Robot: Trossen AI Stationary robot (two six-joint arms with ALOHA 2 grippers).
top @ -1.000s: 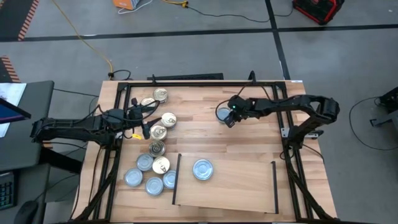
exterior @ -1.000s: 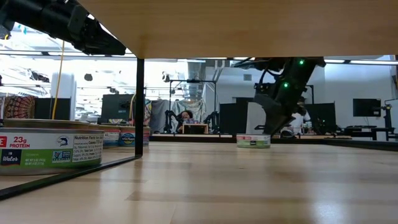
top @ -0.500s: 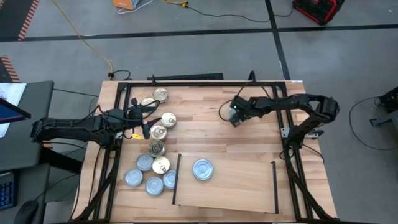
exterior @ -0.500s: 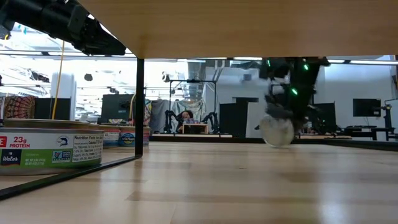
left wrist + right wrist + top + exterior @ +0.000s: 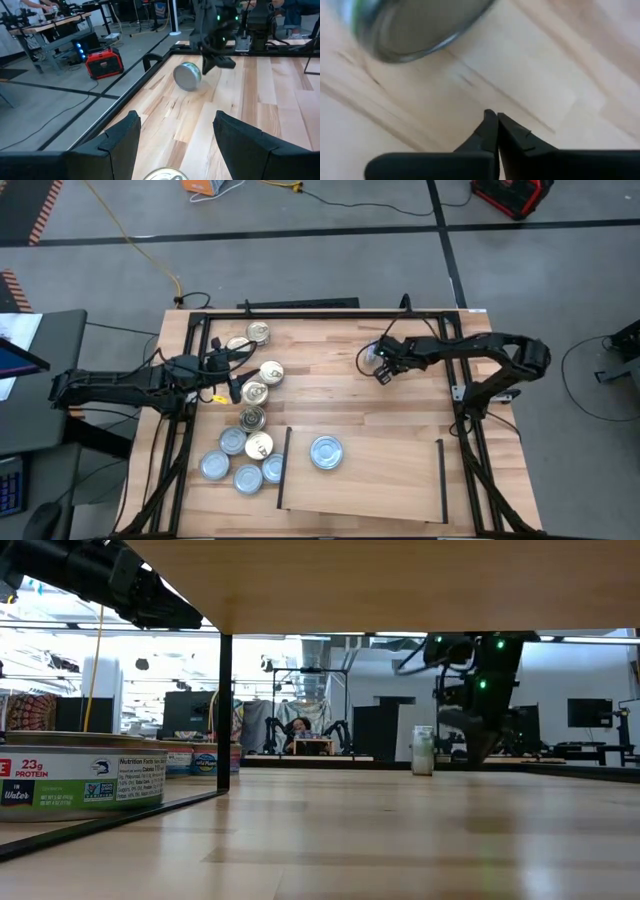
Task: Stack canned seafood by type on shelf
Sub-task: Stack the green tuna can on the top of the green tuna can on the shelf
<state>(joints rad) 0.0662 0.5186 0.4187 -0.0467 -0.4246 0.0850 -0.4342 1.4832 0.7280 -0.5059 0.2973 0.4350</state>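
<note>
While one silvery-blue tin (image 5: 326,452) already lies flat on the shelf (image 5: 390,480), the right gripper (image 5: 383,370) is busy at the far side of the tabletop (image 5: 320,370) with a stray tin (image 5: 369,358) that stands tipped on its edge. Its fingers (image 5: 496,131) are pressed together with nothing between them, and the tin sits just beyond their tips, so this looks like nudging or righting, not carrying. From the left wrist view the same tin leans on its rim close under the right arm's wrist; whether they touch I cannot tell.

The left gripper (image 5: 175,145) hovers with its jaws spread fairly wide and empty, over the cluster of gold-lidded tins (image 5: 258,370) near the table's left side; more silvery-blue tins (image 5: 232,460) lie grouped just left of the shelf's black strip (image 5: 283,470).

The step in hand appears to be recovering the upended tin so it can be gripped. Next, the right jaws would need to open, the tin to settle flat, and the fingers to straddle it across its rim before it goes to the shelf onto the matching silvery-blue one. A tin on edge may roll away if pushed off-centre.
</note>
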